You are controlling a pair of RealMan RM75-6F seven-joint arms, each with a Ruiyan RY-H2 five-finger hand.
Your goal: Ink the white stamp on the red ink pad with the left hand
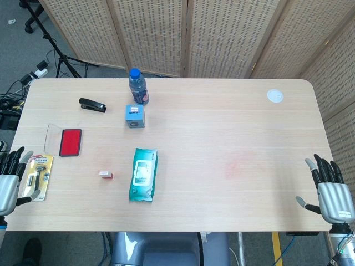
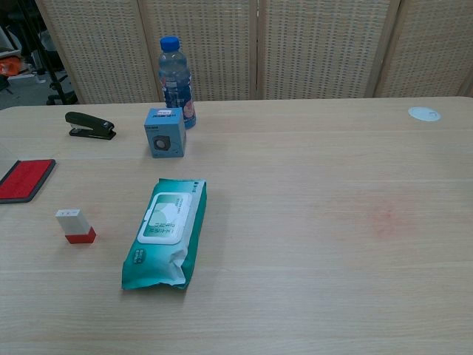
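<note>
My left hand (image 1: 10, 180) sits at the near left table edge, fingers spread and empty, beside a carded razor pack (image 1: 39, 176) whose print I can't read; my right hand (image 1: 331, 194) is likewise splayed and empty at the near right. The white stamp (image 2: 75, 225) stands upright on its red base, left of the teal wipes pack (image 2: 166, 231), label illegible. Further back left lies the red ink pad (image 1: 70, 142), long axis running away from me.

Lab or studio; tripod (image 1: 52, 47); floor cables (image 1: 14, 91).
</note>
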